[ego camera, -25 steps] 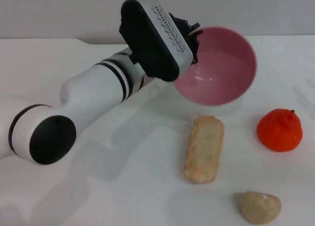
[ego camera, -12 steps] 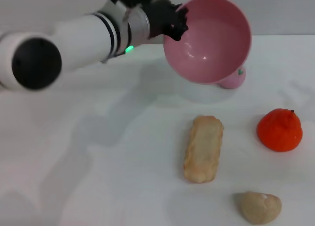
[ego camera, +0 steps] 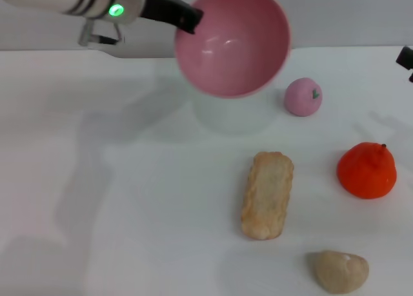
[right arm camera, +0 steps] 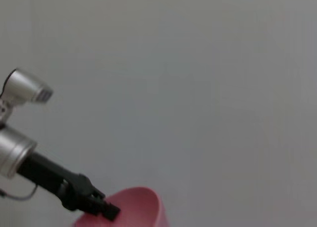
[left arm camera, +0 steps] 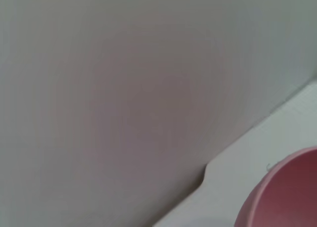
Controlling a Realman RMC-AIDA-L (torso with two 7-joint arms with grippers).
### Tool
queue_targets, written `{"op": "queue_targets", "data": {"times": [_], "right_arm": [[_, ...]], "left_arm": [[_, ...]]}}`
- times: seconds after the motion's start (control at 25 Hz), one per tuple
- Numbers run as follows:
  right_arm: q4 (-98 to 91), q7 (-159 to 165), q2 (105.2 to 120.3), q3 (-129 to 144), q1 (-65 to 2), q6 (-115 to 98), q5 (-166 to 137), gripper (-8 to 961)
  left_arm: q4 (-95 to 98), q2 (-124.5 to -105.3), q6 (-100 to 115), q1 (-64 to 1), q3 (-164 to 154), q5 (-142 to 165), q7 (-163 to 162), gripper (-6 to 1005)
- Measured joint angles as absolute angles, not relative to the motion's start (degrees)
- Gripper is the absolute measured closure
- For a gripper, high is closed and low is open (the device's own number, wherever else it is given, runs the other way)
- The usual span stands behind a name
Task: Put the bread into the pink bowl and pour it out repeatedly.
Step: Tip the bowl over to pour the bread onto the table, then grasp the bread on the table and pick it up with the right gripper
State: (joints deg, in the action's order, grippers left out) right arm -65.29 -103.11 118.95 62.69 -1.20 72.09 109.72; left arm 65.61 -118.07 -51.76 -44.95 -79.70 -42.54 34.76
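The left gripper point(ego camera: 188, 19) comes in from the upper left of the head view with its jaws clamped on the rim of the pink bowl point(ego camera: 232, 41); the bowl hangs in the air above the tabletop point(ego camera: 129, 199), tipped so that its open mouth faces back toward the head camera, and its glossy inside is bare; a pale shadow lies on the tabletop right under it; the right wrist view shows the same grip from afar, dark fingers point(right arm camera: 96, 203) pinching the bowl's edge against a plain grey wall point(right arm camera: 198, 88); the left wrist view catches only a curve of the bowl's rim at one corner, with the wall and the tabletop's far edge behind; the bread point(ego camera: 267, 195) lies flat on the tabletop, lengthwise toward the robot, well apart from the bowl and nearer the robot; a small pink ball point(ego camera: 302, 97) with a green mark sits beyond it, an orange fruit point(ego camera: 366, 170) rests to its right, and a beige lump point(ego camera: 341, 271) lies near the bottom edge; the right gripper point(ego camera: 406, 59) shows only as a dark sliver at the right border, and I cannot tell how its jaws stand.
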Motion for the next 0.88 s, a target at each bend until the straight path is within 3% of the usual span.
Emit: {"op": "queue_targets", "data": {"times": [0.32,0.88], "right_arm": [[-67.78,-101.03,118.91,64.06,-2.67,71.59,102.79,484],[-85.27,-71.94,118.80,70.16,-13.62,72.54,62.96,483]], "left_arm": [[67.04,-117.96,-76.99,-51.59,-69.14,-26.74,35.17,940],[67.52,-117.96,-89.56,-50.46,-68.68,-24.91,36.63,939]]}}
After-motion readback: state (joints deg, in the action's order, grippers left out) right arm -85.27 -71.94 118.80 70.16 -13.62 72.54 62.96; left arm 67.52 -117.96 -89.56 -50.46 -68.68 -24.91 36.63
